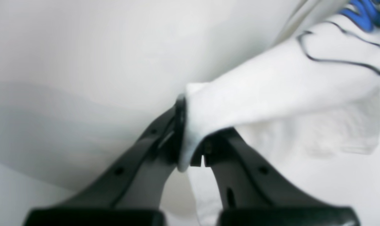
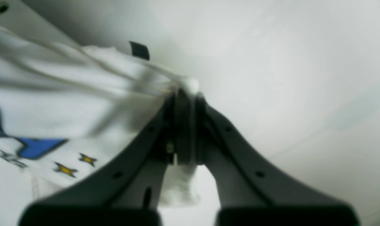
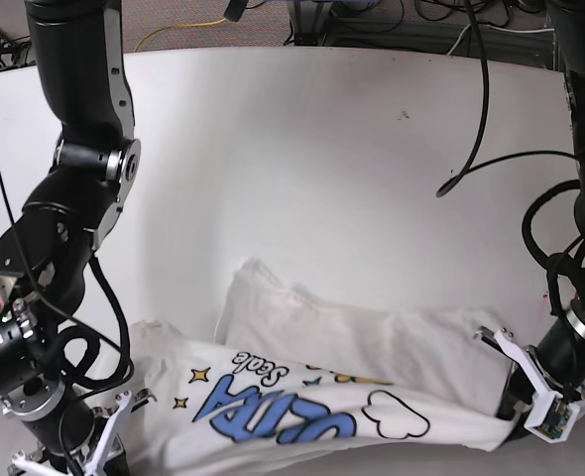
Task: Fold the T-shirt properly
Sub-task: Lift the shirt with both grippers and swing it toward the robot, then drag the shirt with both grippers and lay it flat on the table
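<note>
Both left hand [image 1: 194, 147] and right hand [image 2: 187, 138] pinch the T-shirt [image 3: 312, 412] toward six o'clock; it looks partly folded, with laying flat and final folds remaining.

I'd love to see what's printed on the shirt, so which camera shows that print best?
The base view: the T-shirt's blue letters, cloud outline and stars appear together. The left wrist view has only a blue corner and black outlines; the right wrist view, blue patches and two stars.

Black arms, looping black cables, apparently white brackets.
</note>
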Motion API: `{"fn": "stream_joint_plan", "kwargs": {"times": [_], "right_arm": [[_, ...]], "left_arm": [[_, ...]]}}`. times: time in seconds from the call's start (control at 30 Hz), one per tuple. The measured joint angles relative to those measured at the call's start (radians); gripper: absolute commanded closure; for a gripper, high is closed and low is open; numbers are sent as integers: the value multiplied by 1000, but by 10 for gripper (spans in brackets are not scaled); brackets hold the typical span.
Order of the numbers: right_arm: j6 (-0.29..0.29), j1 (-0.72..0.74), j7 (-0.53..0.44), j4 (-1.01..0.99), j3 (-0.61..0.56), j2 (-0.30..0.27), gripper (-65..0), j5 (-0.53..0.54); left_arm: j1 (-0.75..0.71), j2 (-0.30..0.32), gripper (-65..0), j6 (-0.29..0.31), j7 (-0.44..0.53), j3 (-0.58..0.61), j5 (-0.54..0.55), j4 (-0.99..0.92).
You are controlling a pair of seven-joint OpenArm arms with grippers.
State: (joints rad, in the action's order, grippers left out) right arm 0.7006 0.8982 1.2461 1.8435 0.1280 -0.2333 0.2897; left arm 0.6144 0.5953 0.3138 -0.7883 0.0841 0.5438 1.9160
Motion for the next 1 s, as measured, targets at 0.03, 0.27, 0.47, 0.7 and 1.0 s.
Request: {"fn": "stream_joint_plan", "kwargs": {"times": [0.03,0.27,0.47,0.7,1.0], "right_arm": [[-3,23,2,-9,-14,-4,0,-2],[0,180,8,-13,-39,-33,0,24],[-2,105,14,6,-34,-74,0,14],[1,-146,18,93,80,-97,0,26],[2,-462,10,101,232,-88,0,29]], "left_arm": [[19,-1,0,-6,-1,3,-24,0],[156,-16,0,-6,3,14,-53,4],[105,-13,0,-10,7,58,-64,4],[-85,-50,0,-7,-8,66,-66,0],[-327,-148,0,23,-3,69,-162,0]]}}
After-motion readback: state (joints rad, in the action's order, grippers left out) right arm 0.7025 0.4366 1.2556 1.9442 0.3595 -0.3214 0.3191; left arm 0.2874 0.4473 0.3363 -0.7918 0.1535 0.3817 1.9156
